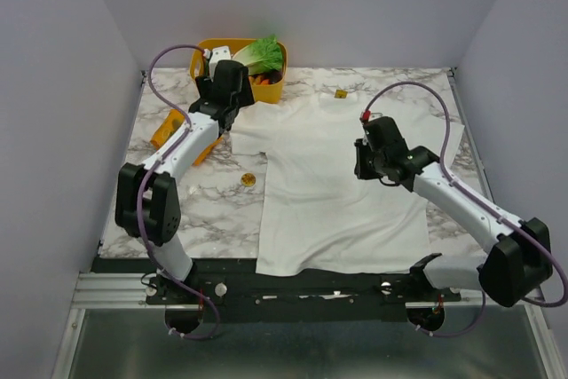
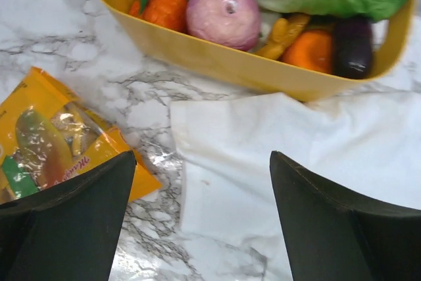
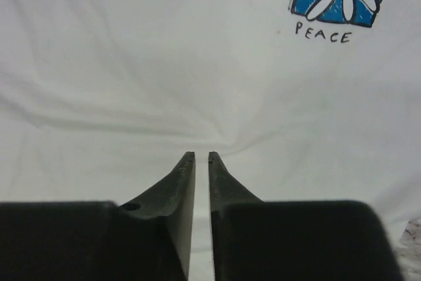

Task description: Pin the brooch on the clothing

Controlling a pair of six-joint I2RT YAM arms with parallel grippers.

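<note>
Brooch (image 1: 248, 180) lies on the bare tabletop (image 1: 204, 210) at 9 o'clock of the shirt (image 1: 328, 193), off the cloth. Left hand (image 2: 202, 159) is spread wide and empty over the sleeve. Right hand (image 3: 202, 156) is almost pressed together, pinching nothing. Judgement: left hand moves toward 5 o'clock and pinches the rim squarely.

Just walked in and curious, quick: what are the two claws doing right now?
Left gripper: wide open, empty.
Right gripper: barely open, thin gap, empty.
</note>
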